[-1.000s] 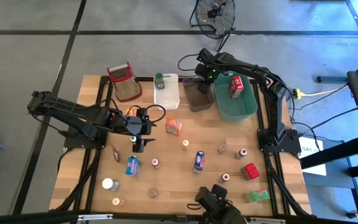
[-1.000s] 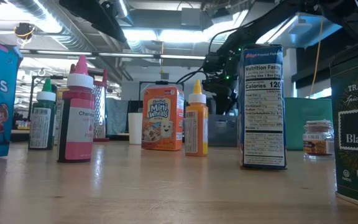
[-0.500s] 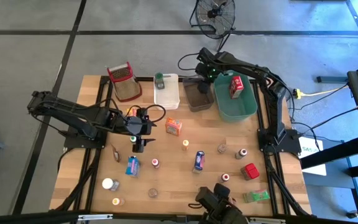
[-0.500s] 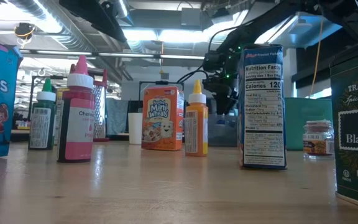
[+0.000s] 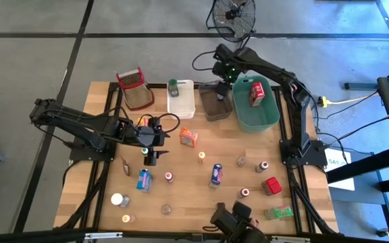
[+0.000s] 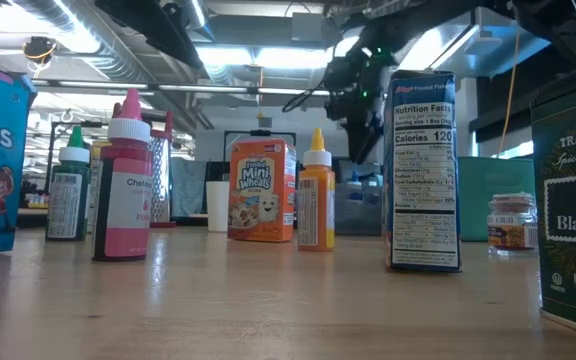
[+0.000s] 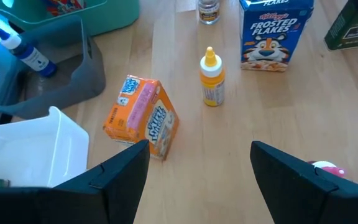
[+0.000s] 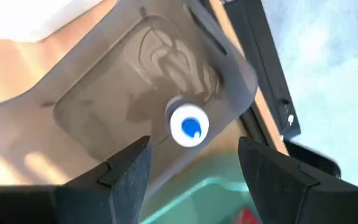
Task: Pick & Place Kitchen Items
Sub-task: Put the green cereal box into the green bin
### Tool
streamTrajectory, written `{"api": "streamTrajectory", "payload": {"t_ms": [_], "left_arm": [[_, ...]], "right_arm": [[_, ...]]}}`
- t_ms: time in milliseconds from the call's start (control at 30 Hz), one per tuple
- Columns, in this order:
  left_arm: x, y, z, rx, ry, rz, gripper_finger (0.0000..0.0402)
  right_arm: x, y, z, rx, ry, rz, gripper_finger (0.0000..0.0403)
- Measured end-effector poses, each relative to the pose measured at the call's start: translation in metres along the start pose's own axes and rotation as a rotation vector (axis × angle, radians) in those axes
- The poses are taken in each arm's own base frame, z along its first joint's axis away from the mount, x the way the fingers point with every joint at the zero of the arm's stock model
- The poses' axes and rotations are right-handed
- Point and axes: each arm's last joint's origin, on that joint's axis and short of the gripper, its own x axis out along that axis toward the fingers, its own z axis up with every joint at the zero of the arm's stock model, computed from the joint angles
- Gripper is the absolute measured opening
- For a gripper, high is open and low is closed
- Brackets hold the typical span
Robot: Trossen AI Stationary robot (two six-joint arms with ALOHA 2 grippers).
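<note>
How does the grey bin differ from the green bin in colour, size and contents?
The grey bin is grey and looks smaller in the high view; the green bin is teal green and looks larger. The grey bin holds a blue-capped bottle, standing upright below the open right gripper; the green bin holds a red box. Both stand side by side at the far edge of the table.

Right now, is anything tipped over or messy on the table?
Mostly tidy. The orange Mini-Wheats box stands upright near the white bin, and the yellow bottle and Frosted Flakes box stand upright too. Nothing looks spilled. A blue-capped bottle stands in the grey bin under the open right gripper.
</note>
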Motion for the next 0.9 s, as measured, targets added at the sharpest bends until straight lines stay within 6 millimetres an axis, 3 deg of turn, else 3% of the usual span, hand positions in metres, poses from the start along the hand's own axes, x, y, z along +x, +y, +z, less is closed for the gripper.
{"api": "streamTrajectory", "payload": {"t_ms": [233,500,767,900], "left_arm": [[0.0,-0.001,-0.003,-0.03,0.029,-0.002,0.0274],[-0.003,-0.009,-0.004,-0.026,0.028,-0.026,0.0274],[-0.006,-0.02,-0.005,-0.015,0.019,-0.049,0.0274],[-0.008,-0.025,-0.005,-0.007,0.011,-0.035,0.0274]], "right_arm": [[-0.04,0.041,-0.003,-0.06,0.092,0.044,0.0243],[-0.082,0.126,-0.024,-0.204,0.099,0.165,0.0243],[-0.115,0.22,-0.058,-0.42,0.063,0.298,0.0243],[-0.125,0.256,-0.077,-0.351,0.079,0.28,0.0243]]}}
